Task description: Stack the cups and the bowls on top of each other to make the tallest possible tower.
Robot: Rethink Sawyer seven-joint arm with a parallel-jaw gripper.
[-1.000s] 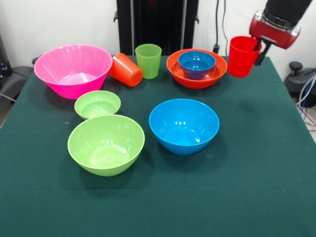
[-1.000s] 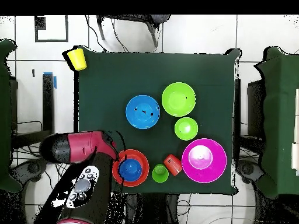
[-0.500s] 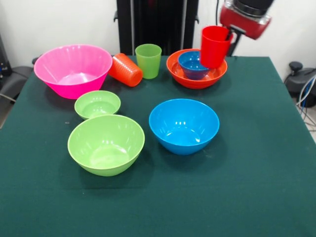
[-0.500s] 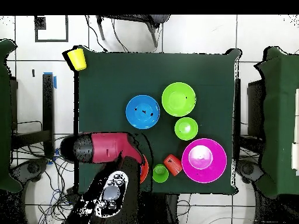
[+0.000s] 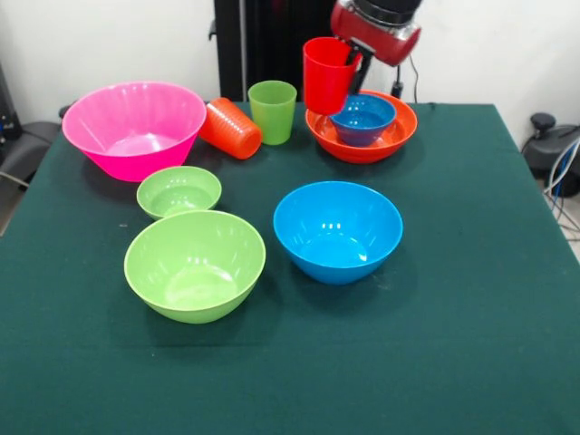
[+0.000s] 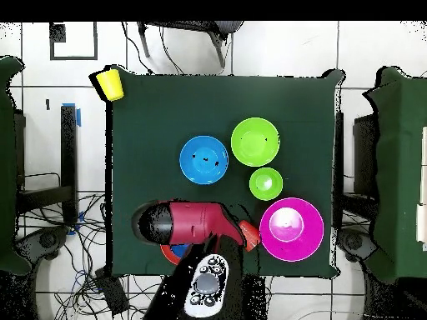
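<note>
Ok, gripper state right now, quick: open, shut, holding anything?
Gripper: shut on the red cup, held upright in the air over the orange bowl's rim.

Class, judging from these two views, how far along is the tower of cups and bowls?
Done: only the small dark blue bowl sits inside the orange bowl. In hand: the gripper holds the red cup above the table. Left: the other bowls and cups lie apart, unstacked.

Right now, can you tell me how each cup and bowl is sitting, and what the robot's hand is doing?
red cup: upright, held in the air by the gripper
orange cup: lying on its side
light green cup: upright
yellow cup: off the table's corner
small dark blue bowl: inside the orange bowl
pink bowl, large green bowl, small green bowl, large blue bowl: upright, empty
</note>
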